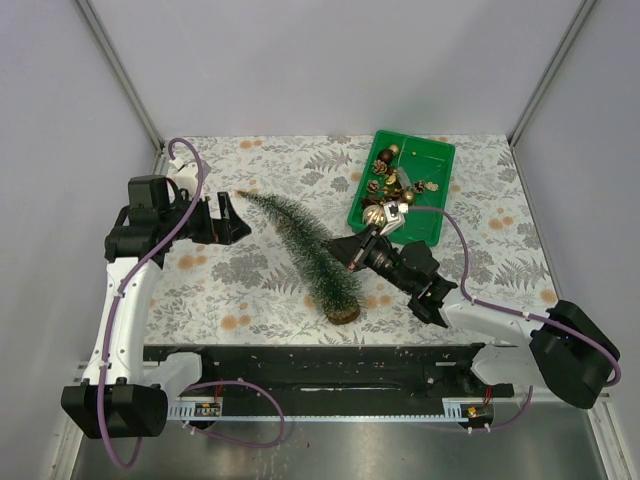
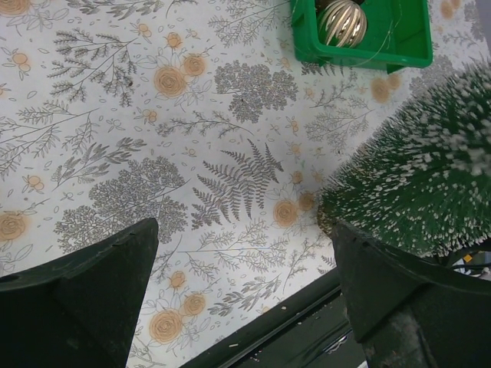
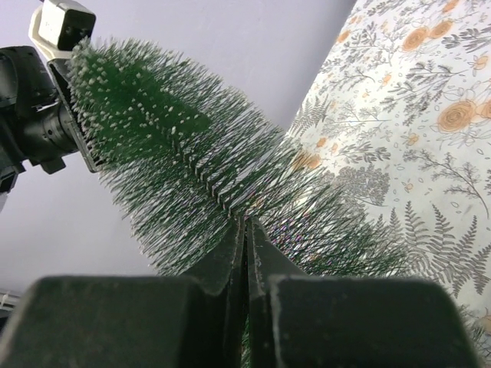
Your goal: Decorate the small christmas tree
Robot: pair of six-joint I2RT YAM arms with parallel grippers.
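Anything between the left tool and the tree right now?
Nothing visible. The left tool hangs open at the top end of the leaning small christmas tree, one finger beside its bristles. The right tool, shut, meets the tree lower down, off that path.

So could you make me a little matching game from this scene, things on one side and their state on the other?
Things:
1 left fingers
2 right fingers
3 small christmas tree
4 green bin

States:
A not upright
B pressed shut
C holding ornaments
D spread wide open

Pairs: 1-D, 2-B, 3-A, 4-C.
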